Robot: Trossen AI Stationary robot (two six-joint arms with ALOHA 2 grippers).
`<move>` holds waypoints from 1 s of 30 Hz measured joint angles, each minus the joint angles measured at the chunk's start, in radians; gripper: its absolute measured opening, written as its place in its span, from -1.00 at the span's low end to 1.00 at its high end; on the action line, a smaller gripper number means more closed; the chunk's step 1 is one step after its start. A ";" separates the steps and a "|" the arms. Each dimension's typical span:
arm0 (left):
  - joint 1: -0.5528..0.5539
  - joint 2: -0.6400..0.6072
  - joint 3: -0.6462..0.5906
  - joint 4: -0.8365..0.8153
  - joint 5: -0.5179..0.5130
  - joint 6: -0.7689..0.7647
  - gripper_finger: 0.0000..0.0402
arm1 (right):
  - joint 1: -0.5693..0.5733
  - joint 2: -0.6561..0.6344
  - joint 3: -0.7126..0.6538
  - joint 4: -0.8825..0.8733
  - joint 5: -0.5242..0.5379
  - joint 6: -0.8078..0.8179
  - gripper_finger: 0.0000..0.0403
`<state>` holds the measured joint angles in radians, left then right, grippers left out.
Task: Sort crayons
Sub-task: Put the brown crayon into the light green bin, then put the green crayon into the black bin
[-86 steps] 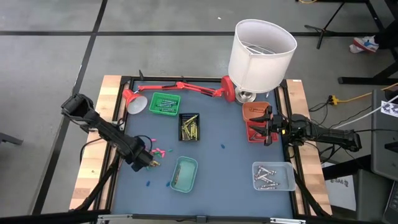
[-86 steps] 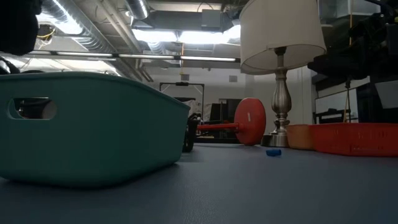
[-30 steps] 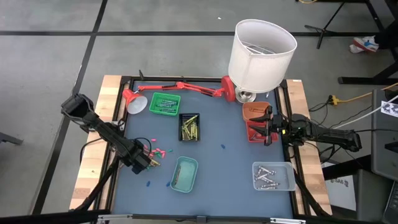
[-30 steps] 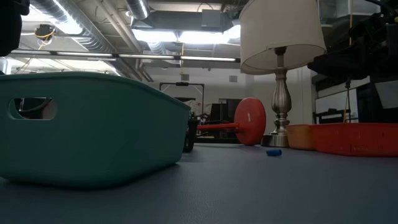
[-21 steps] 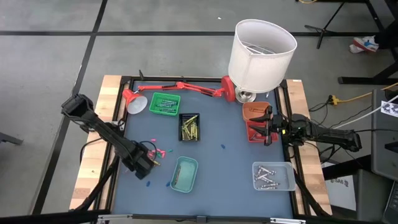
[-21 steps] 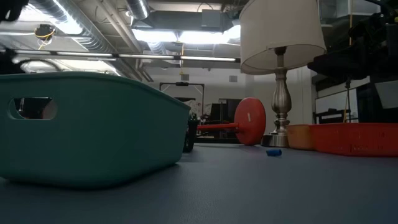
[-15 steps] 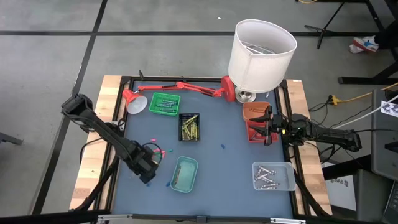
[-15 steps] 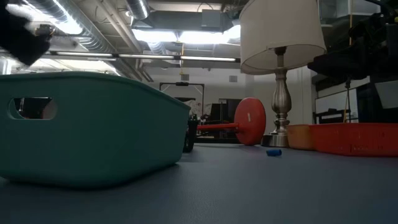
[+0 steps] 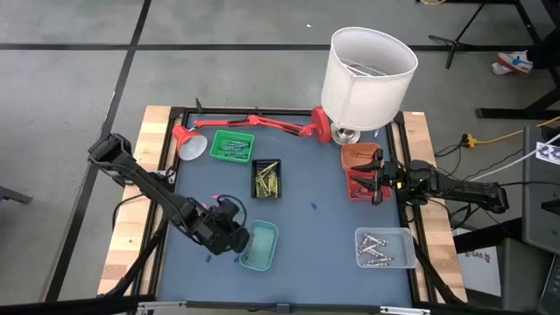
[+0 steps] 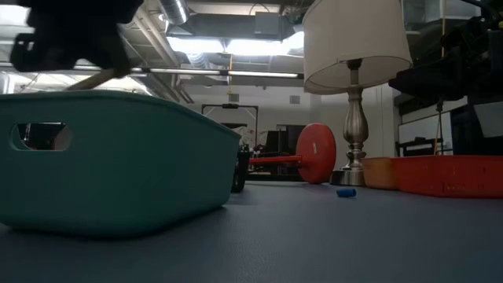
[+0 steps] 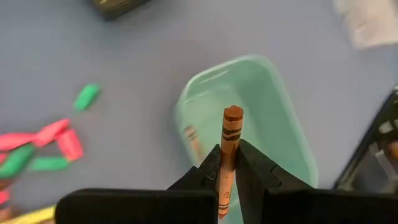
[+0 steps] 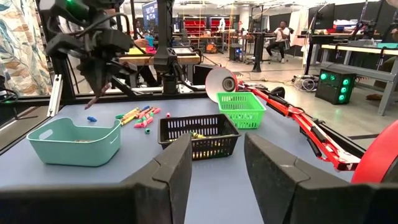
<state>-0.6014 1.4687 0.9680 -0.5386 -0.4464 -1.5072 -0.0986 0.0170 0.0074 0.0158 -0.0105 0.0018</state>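
My left gripper point(image 9: 233, 236) hangs over the left rim of the teal tray point(image 9: 261, 245), shut on a brown crayon point(image 11: 230, 140). The tray holds one crayon point(image 11: 193, 140). Loose pink and green crayons point(image 11: 55, 138) lie on the mat at the left, by my arm. A blue crayon point(image 9: 312, 207) lies alone mid-table. My right gripper point(image 9: 377, 178) rests open at the right edge, by the red tray point(image 9: 353, 162). Its fingers point(image 12: 173, 167) have nothing between them. My left gripper pinches the brown crayon's lower half point(image 11: 227, 167) between its two fingers. The crayon lies along the fingers, its flat end point(image 11: 233, 114) sticking out past the fingertips. The fingers slant down toward the table's right side. The crayon is lifted clear, above the teal tray.
A green basket point(image 9: 232, 145), a black basket point(image 9: 267, 178) with yellow crayons, and a clear tray point(image 9: 385, 248) with silvery crayons stand around. A red desk lamp point(image 9: 254, 122) lies along the far edge. A white-shaded lamp point(image 9: 367, 72) stands at the far right.
My left gripper has risen from the loose crayons and swung toward the table's right, to the teal tray, turning its fingers that way. The brown crayon has gone with it, lifted clear of the mat.
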 joint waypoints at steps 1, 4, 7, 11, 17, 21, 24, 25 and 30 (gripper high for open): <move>0.000 0.009 0.000 0.030 -0.012 0.000 -0.92 | 0.000 0.000 0.000 0.000 0.000 0.000 -0.27; 0.001 0.051 0.000 0.105 -0.028 0.000 -0.92 | 0.000 0.000 0.000 0.000 0.000 0.000 -0.27; 0.001 0.101 0.000 0.168 -0.030 0.000 -0.92 | 0.000 0.000 0.000 0.000 0.000 0.000 -0.27; 0.002 0.153 0.000 0.210 -0.031 0.045 -0.92 | 0.000 0.000 0.000 0.000 0.000 0.000 -0.27; 0.006 0.170 0.000 0.220 -0.036 0.096 -0.82 | 0.000 0.000 0.000 0.000 0.000 0.000 -0.27; 0.008 0.170 0.000 0.219 -0.035 0.132 -0.63 | 0.000 0.000 0.000 0.000 0.000 0.000 -0.27; 0.014 0.170 0.000 0.218 -0.036 0.172 -0.50 | 0.000 0.000 0.000 0.000 0.000 0.000 -0.27; 0.018 0.170 0.000 0.218 -0.036 0.184 -0.46 | 0.000 0.000 0.000 0.000 0.000 0.000 -0.27; 0.056 0.155 0.000 0.205 0.013 0.335 -0.35 | 0.000 0.000 0.000 0.000 0.000 0.000 -0.27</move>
<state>-0.5450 1.6238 0.9680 -0.3334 -0.4339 -1.1726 -0.0982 0.0170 0.0074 0.0158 -0.0105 0.0018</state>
